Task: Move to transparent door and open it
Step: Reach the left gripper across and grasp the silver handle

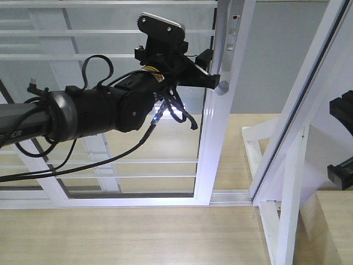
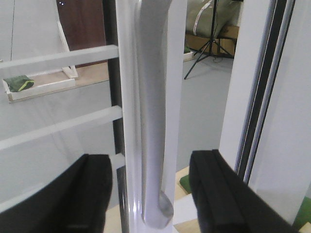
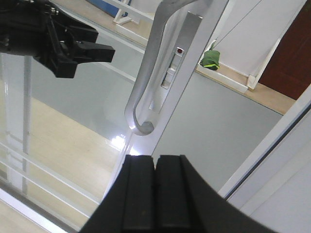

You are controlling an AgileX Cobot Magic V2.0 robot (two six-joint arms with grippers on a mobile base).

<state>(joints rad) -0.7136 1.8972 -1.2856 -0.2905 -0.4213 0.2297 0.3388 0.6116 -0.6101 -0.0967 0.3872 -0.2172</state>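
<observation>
Wooden floor (image 1: 110,237) below, left hand (image 2: 150,167) spread open either side of the grey handle (image 2: 153,97) on the transparent door (image 1: 216,143), right hand (image 3: 155,165) clenched nearby.

White-framed transparent door (image 1: 212,143), grey handle (image 2: 153,121), black left claw (image 1: 212,69), pale wood-grain floor (image 1: 138,232), possibly green-and-yellow bundle (image 2: 19,83).

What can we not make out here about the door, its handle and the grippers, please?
- Front view: the left gripper hides part of the handle, so contact is unclear there.
- Left wrist view: the handle's top is cut off by the upper edge.
- Right wrist view: the lock indicator is too small to read.
- Right wrist view: the right gripper hides the stile of the transparent door below the handle.
</observation>
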